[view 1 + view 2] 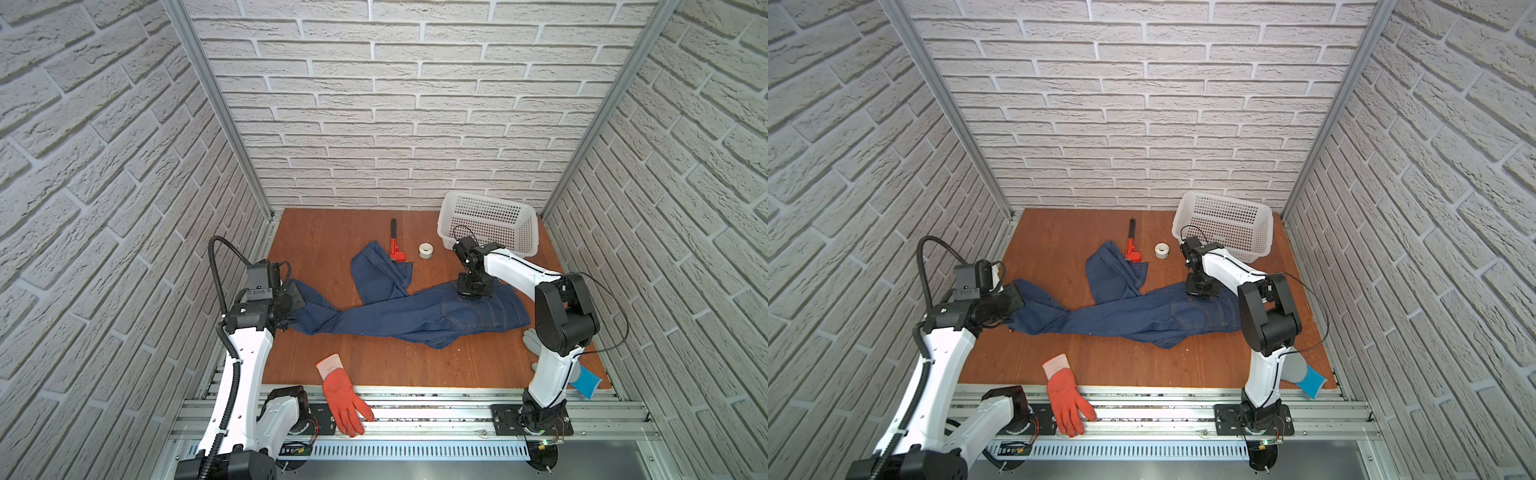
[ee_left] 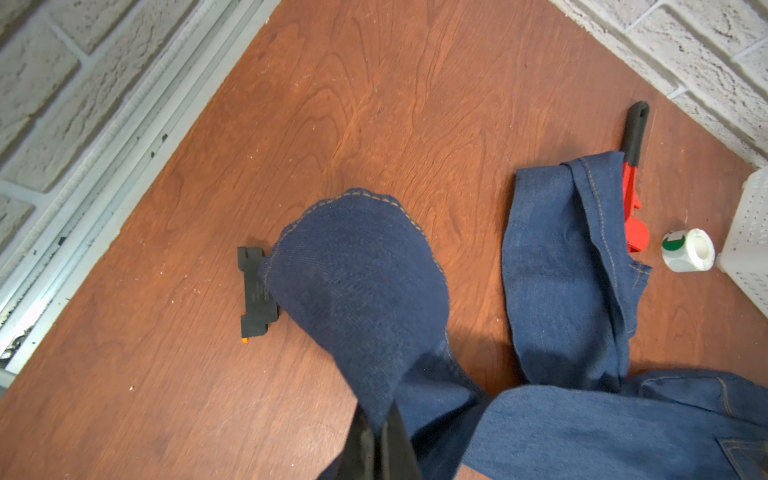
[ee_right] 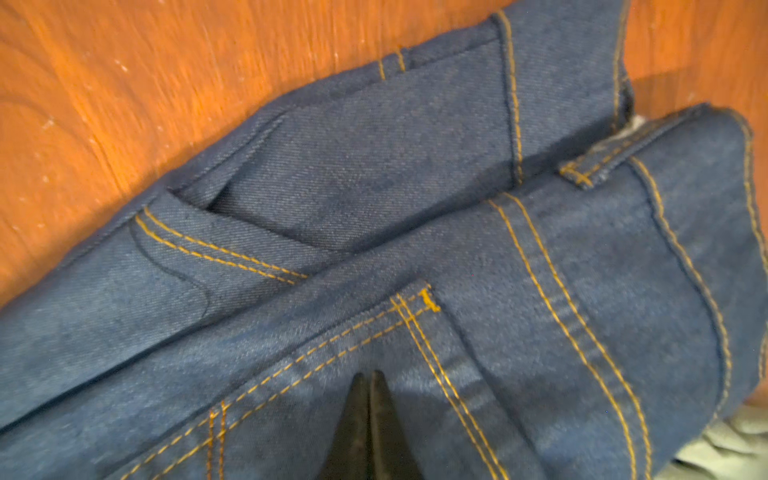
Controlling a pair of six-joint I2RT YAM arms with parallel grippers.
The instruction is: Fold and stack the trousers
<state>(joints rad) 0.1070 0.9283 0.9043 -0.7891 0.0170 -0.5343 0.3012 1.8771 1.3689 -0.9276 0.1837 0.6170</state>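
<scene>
Far left, the left claw (image 2: 376,440) is clamped tight on one leg end of the trousers (image 1: 415,316), and the hem bulges up in front of it, off the desk (image 1: 316,241). Right beside that lifted hem, in the left wrist view, lies a small black plastic part (image 2: 257,291), touching or nearly touching the cloth. At the front edge an orange glove (image 1: 343,399) hangs half off the desk onto the metal rails, well apart from the denim.

In the middle, the trousers sprawl across the desk. The other leg doubles back toward the rear wall, and its hem lies against the red wrench (image 1: 395,247), covering part of it. Just beside the wrench sits a white roll of tape (image 1: 426,250), and then the white basket (image 1: 490,224) in the back corner.

On the right, the right claw (image 3: 369,411) is closed, tips together on the denim by the back pocket. I can't tell whether cloth is caught between them. A grey glove (image 1: 531,341) pokes out at the waist end.
</scene>
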